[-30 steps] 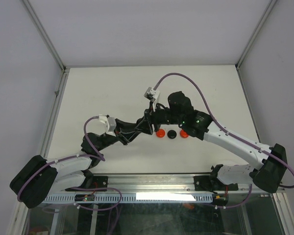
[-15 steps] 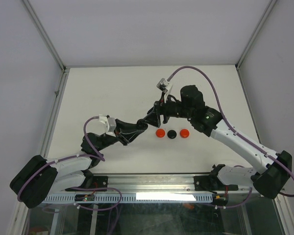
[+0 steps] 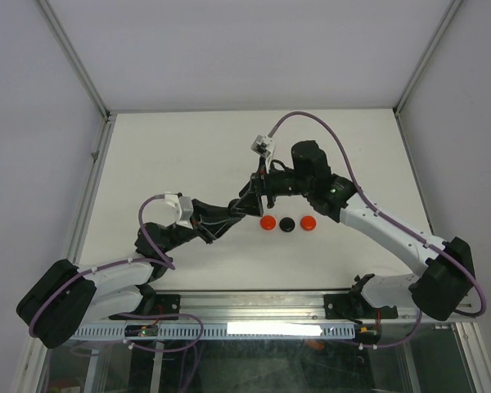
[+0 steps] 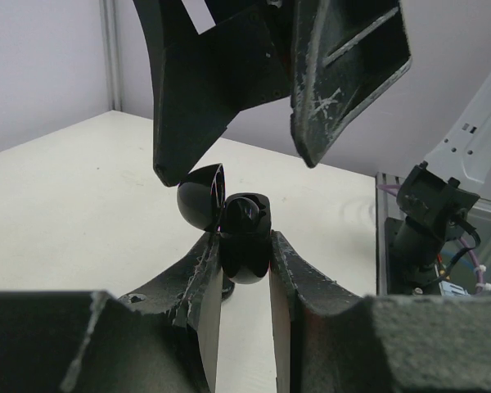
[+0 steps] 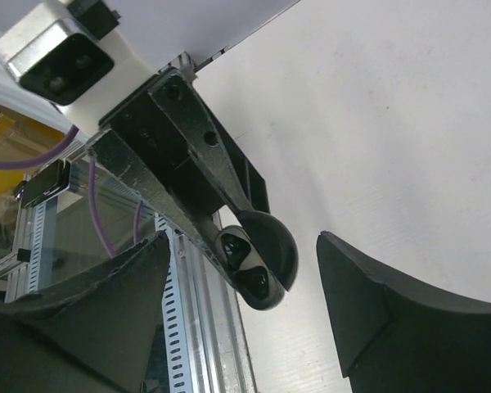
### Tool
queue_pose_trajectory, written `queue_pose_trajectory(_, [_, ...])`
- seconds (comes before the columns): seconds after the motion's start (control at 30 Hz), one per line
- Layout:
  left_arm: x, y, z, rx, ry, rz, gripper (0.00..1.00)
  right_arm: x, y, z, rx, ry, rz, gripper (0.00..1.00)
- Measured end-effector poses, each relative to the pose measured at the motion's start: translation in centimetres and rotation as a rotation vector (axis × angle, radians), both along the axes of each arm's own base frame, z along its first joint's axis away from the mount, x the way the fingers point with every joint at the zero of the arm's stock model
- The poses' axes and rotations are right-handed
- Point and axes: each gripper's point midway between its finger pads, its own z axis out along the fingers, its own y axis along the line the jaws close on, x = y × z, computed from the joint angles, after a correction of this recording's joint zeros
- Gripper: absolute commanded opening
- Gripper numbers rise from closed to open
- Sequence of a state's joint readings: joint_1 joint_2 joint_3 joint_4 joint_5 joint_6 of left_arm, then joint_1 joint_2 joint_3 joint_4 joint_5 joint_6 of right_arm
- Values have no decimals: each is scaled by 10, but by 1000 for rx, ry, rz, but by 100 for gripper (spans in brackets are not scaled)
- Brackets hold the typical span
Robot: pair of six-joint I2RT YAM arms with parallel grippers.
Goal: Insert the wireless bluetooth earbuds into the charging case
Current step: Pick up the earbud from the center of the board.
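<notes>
My left gripper [image 4: 244, 250] is shut on the lower half of a small black charging case [image 4: 244, 237], held above the table with its domed lid [image 4: 198, 196] swung open. In the right wrist view the charging case [image 5: 258, 258] shows two glossy black pieces in its wells; I cannot tell whether they are earbuds. My right gripper [image 5: 241, 246] is open, one finger [image 5: 123, 286] on each side of the case and not touching it. From above, both grippers meet at the case [image 3: 252, 199]. No loose earbuds show on the table.
Three round discs lie in a row on the white table just below the grippers: red [image 3: 267, 223], black [image 3: 287, 224] and red [image 3: 308, 222]. The table's metal rail [image 3: 229, 329] runs along the near edge, and walls close in the left, right and far sides.
My right gripper's jaws have spread wider and its wrist has shifted slightly beside the case. The left arm and the case have stayed put.
</notes>
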State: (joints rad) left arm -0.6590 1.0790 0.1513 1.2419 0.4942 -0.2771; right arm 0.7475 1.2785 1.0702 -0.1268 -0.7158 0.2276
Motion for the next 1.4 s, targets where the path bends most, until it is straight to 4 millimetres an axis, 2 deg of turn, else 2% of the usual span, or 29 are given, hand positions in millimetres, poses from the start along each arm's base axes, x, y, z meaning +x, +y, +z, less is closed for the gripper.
queue_pose_trajectory(0.17, [20, 8, -7, -6, 54, 113, 0, 28, -6, -15, -32, 19, -79, 75])
queue_pose_trajectory(0.33, [42, 24, -34, 35, 151, 269, 0, 68, -10, -44, -123, 28, -200, 73])
queue_pose_trajectory(0.53, [65, 48, -58, 81, 235, 437, 0, 114, -14, -91, -304, 31, -348, 67])
queue_pose_trajectory(0.77, [71, 64, -61, 106, 230, 529, 0, 155, -23, -161, -546, 64, -455, 60])
queue_pose_trajectory(0.9, [74, 68, -67, 132, 231, 557, 0, 171, -28, -194, -664, 72, -483, 56])
queue_pose_trajectory(1.03, [75, 70, -73, 160, 232, 569, 0, 184, -29, -215, -754, 62, -500, 51])
queue_pose_trajectory(1.17, [76, 73, -76, 171, 238, 585, 0, 190, -26, -226, -804, 49, -498, 47])
queue_pose_trajectory(1.4, [77, 74, -76, 175, 236, 593, 0, 191, -16, -236, -861, 36, -463, 43])
